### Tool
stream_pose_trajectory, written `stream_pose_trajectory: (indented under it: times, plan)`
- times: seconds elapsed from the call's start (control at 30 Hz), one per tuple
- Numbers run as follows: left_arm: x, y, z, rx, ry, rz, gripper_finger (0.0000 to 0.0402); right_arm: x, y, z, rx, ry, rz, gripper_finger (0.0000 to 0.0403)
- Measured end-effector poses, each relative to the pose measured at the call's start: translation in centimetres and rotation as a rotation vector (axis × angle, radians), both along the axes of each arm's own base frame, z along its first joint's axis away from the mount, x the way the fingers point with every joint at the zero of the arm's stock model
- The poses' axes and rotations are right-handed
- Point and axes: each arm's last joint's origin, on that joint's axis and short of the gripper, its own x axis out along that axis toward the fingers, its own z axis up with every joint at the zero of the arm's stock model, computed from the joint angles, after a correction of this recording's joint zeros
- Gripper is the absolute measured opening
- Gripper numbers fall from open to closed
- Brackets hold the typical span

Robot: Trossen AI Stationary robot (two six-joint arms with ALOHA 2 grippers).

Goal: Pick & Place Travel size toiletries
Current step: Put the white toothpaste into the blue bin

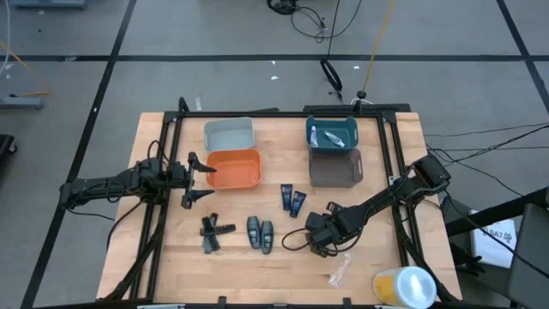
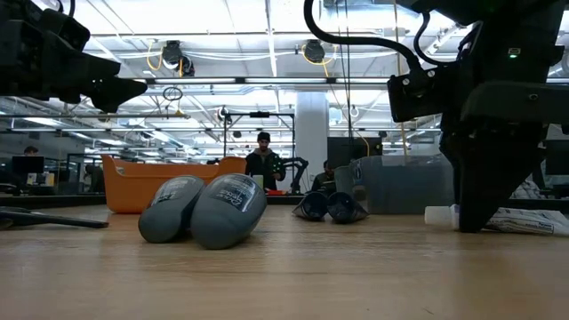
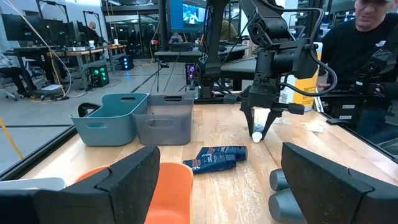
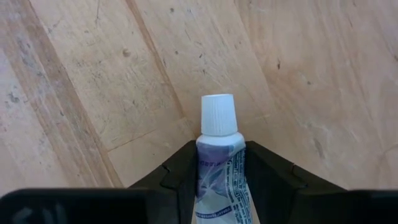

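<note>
A silvery-white tube [image 4: 219,174] with a white cap sits in my right gripper [image 4: 221,154], which is shut on it low over the table's near right part [image 1: 322,236]. A second silvery-white tube [image 1: 330,136] lies in the teal bin [image 1: 310,129]. Two dark blue tubes [image 1: 292,199] lie flat at the table's middle. Two dark grey oval pieces [image 1: 260,232] lie nearer the front edge, with the thin black stick pieces [image 1: 213,232] to their left. My left gripper [image 1: 193,180] hangs open beside the orange bin [image 1: 233,169]. My right gripper pinches the silvery-white tube by its body just behind the cap [image 4: 217,146], one finger at each side edge. The fingers [image 3: 247,115] point down from above, across the tube. The white cap [image 3: 257,135] sticks out past the fingertips, pointing sideways; whether it touches the table I cannot tell.
A light grey bin [image 1: 229,133] stands behind the orange one, and a dark grey bin [image 1: 334,167] stands in front of the teal one. A clear crinkled wrapper [image 1: 340,270] and a big yellow-and-white cylinder [image 1: 403,286] lie at the near right corner. A person [image 3: 367,43] stands beyond the table.
</note>
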Motion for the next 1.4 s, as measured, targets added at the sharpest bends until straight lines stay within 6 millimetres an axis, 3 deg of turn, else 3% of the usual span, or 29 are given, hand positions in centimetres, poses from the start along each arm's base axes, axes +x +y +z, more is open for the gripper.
stream_pose_trajectory:
  times: [1.0,1.4]
  plan:
    - [0.0,0.0,0.0,0.0,0.0,0.0,0.0328,0.1,0.0,0.5,-0.005,-0.02,0.092,0.0061]
    - [0.0,0.0,0.0,0.0,0.0,0.0,0.0328,1.3,0.7,1.4,0.033,-0.17,0.216,0.0061]
